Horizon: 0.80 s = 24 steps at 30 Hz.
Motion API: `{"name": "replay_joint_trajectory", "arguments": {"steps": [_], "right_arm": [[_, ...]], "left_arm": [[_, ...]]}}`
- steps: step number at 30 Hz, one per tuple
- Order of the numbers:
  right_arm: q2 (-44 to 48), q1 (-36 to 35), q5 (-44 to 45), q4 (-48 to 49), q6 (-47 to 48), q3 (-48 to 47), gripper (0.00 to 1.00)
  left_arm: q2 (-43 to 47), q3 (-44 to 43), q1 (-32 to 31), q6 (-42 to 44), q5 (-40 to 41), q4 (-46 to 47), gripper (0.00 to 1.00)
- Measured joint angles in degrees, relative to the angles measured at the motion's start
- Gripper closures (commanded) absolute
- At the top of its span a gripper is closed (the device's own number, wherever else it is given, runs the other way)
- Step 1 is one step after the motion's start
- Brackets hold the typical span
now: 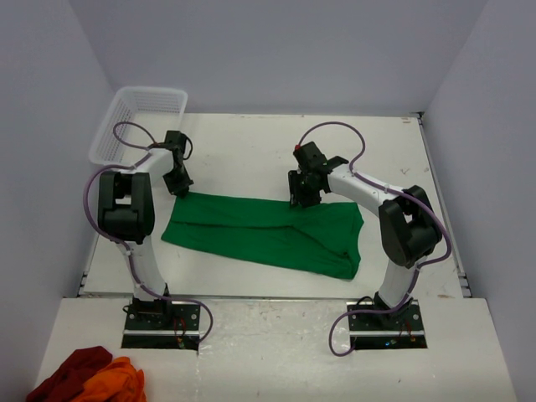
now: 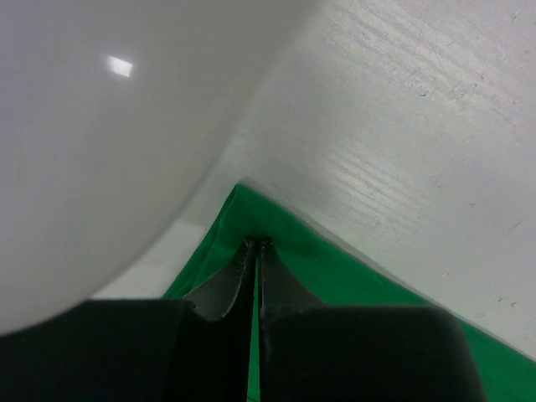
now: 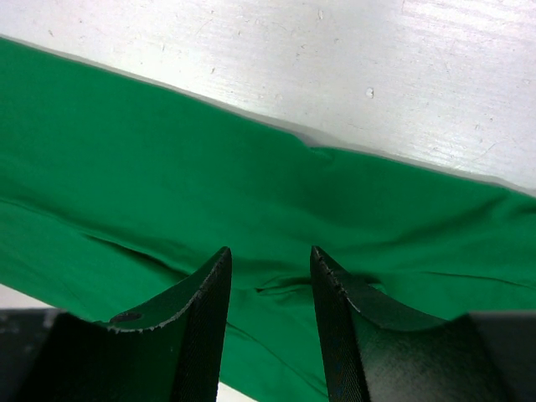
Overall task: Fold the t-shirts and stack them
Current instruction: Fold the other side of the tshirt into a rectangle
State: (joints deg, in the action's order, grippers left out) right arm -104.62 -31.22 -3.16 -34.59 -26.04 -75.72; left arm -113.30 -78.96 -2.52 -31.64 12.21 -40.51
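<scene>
A green t-shirt [image 1: 268,233] lies folded into a long band across the middle of the white table [image 1: 251,151]. My left gripper [image 1: 178,186] is at the shirt's far left corner, shut on that corner of the cloth [image 2: 276,251]. My right gripper [image 1: 303,199] hovers over the shirt's far edge near the middle-right. Its jaws are open with green cloth [image 3: 268,193] below and between them, gripping nothing.
A white mesh basket [image 1: 138,121] stands at the far left corner of the table. A red and an orange garment [image 1: 92,378] lie heaped on the near ledge at the bottom left, beside the left arm's base. Grey walls enclose the table.
</scene>
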Motion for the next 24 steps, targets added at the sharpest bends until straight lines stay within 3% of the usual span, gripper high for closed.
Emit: {"name": "replay_joint_trajectory", "arguments": {"steps": [10,17,24], "right_arm": [[0.0,0.0,-0.7,0.4,0.0,0.0,0.56],[0.0,0.0,-0.8,0.4,0.0,0.0,0.56],[0.0,0.0,-0.9,0.4,0.0,0.0,0.56]], "left_arm": [[0.6,0.1,0.3,0.4,-1.0,0.1,1.0],[6.2,0.0,-0.5,0.4,-1.5,-0.7,1.0],[6.1,-4.7,-1.0,0.4,-1.5,-2.3,1.0]]}}
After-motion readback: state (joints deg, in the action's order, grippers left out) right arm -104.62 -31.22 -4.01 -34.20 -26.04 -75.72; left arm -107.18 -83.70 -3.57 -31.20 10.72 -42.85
